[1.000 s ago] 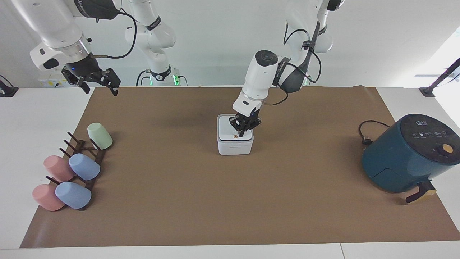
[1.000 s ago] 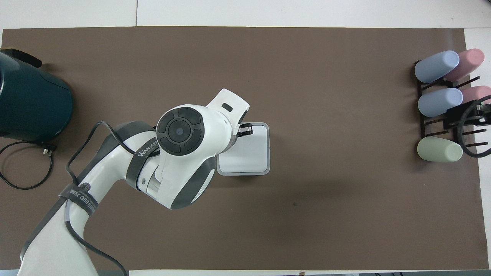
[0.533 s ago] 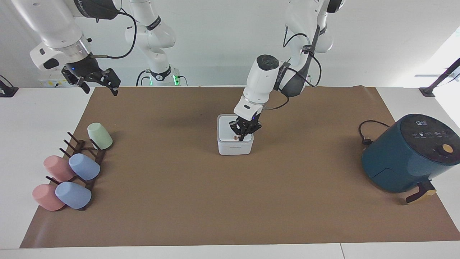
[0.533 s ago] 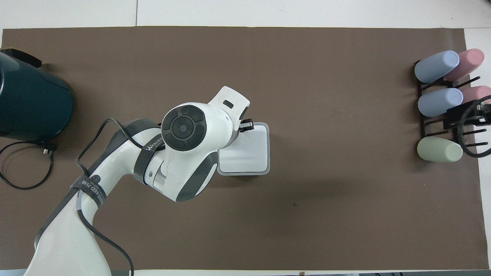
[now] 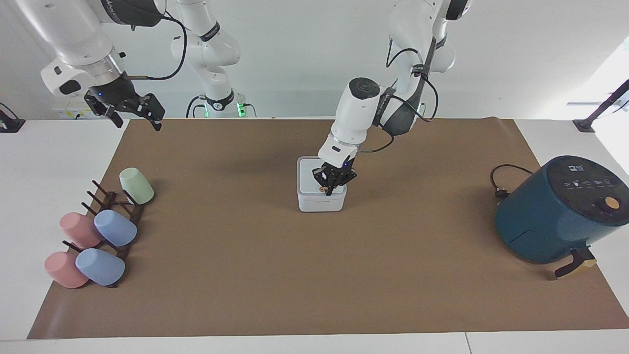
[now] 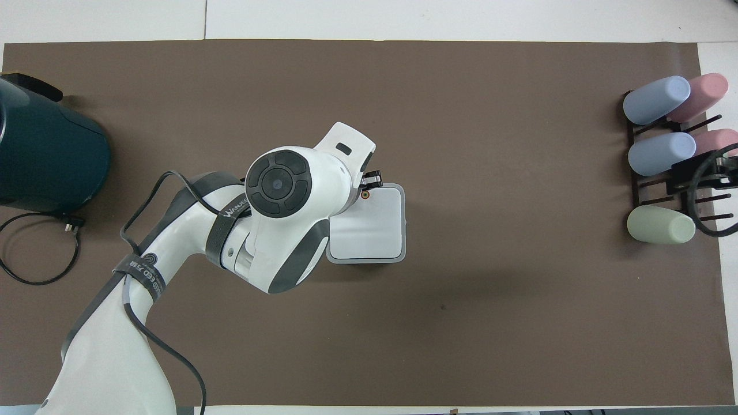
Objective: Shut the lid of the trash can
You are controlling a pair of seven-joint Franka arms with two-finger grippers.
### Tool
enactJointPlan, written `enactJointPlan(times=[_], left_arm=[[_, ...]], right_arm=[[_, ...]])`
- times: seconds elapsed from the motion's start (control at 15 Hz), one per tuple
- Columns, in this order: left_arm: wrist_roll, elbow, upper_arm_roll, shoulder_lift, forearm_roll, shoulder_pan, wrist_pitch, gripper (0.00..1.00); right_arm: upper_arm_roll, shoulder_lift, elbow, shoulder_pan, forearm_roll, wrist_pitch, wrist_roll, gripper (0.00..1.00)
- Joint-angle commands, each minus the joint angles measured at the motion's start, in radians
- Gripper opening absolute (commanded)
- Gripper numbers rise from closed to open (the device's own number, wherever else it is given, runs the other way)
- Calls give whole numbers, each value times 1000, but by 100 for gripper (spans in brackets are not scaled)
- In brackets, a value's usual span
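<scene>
The trash can sits mid-table between the cup rack and, apparently farther off, the air fryer.

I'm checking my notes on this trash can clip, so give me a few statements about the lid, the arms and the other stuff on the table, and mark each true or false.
1. The lid lies flat on the trash can. True.
2. The right gripper is on the lid. False: the left gripper is at the lid's edge farthest from the robots, by the orange dot; the right arm waits raised over the cup rack.
3. The air fryer stands at the left arm's end of the table. True.
4. The cups stand upright beside the trash can. False: they rest tilted on a rack at the right arm's end.
</scene>
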Motion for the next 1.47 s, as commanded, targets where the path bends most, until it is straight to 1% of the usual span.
enactJointPlan(times=[0.0,0.27,0.33,0.47,0.67,0.8,0.93,1.0,1.07,1.13,1.4], left_arm=[[2,0,-4,59,20,-6,20,0],[0,21,-4,53,20,-4,-7,0],[3,27,-5,41,20,3,-44,0],[12,79,-1,4,18,13,-159,0],[40,147,-4,-45,12,62,-315,0],[69,159,-2,-89,9,97,-388,0],[136,158,-4,-138,5,163,-461,0],[193,156,-4,-167,-1,204,-503,26],[254,155,-1,-195,-11,242,-543,99],[317,152,-1,-223,-12,288,-581,100],[526,155,-1,-277,-12,445,-687,100]], right_arm=[[3,-16,-19,-7,-2,6,-24,100],[3,-16,-19,-7,-2,6,-24,100],[3,-16,-19,-8,-2,6,-24,100],[3,-16,-19,-7,-2,6,-24,100],[3,-16,-19,-7,-3,6,-24,100],[3,-16,-19,-7,-2,6,-24,100],[3,-16,-19,-7,-2,6,-24,100],[3,-16,-19,-7,-2,6,-24,100],[3,-16,-19,-7,-2,6,-24,100],[3,-16,-19,-7,-2,6,-24,100],[3,-16,-19,-7,-2,6,-24,100]])
